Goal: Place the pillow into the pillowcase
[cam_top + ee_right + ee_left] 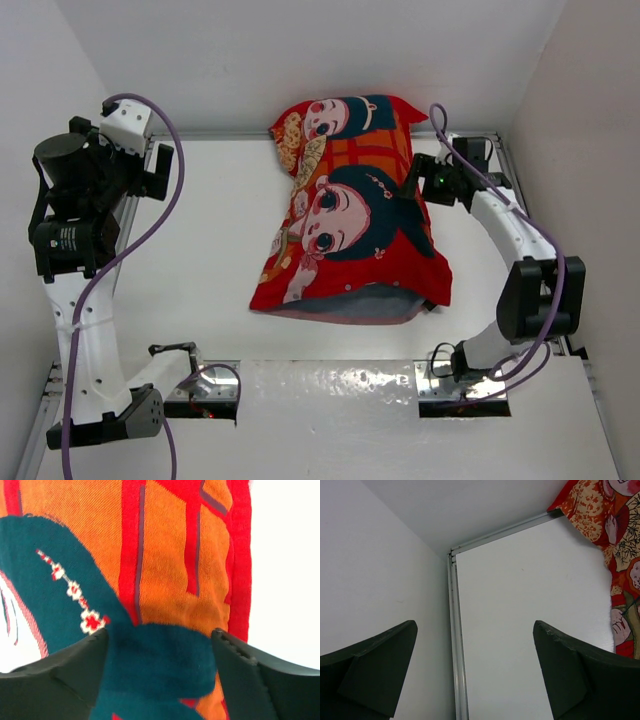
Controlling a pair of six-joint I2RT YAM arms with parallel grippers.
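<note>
Find the pillowcase lying on the white table, far of centre and a little to the right, long axis running near to far with a slight tilt, far end up against the back rail and the back wall; looks plump and rounded rather than flat. See its mouth at the near end, with a pale greyish-pink band showing under the red edge; cannot tell whether that is lining or the pillow, and cannot make out the pillow as a separate thing. Find the right gripper at the case's right edge, toward the far half, reaching in from the right. In the right wrist view, see its fingers spread apart and set down close over the print, a raised fold of the dark teal hair pattern spanning the gap from one finger to the other, orange and red stripes beyond; released, not clenched on the cloth. Find the left gripper held up at the far left, well apart from the case, spread wide with only bare table and the side rail showing between the fingers, the case's far left corner at the upper right of that view. Note a shiny plate along the near edge between the two arm bases
</note>
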